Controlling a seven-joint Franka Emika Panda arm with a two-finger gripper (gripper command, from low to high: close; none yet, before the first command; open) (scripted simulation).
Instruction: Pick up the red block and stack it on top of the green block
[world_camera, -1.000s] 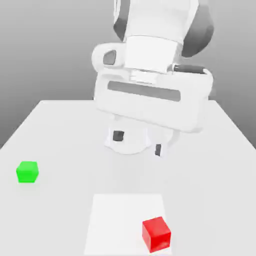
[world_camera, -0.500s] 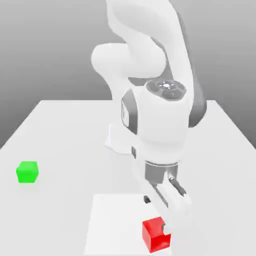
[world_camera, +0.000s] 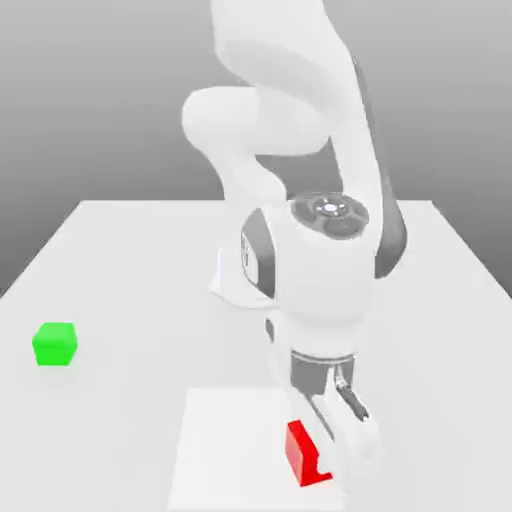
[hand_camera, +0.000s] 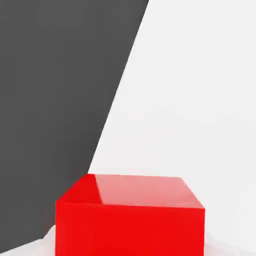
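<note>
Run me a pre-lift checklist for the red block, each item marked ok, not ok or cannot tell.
- Gripper down at the red block: ok, it partly covers the block in the exterior view.
- Jaws closed on the block: ok, one on either side of it.
- Grip firm enough to lift: cannot tell, no lift to judge by.
- Green block upright on the table: ok, it sits flat at the exterior view's left.
- Top of green block free for stacking: ok, nothing on it.
- Red block over green block: not ok, they are well apart.
</note>
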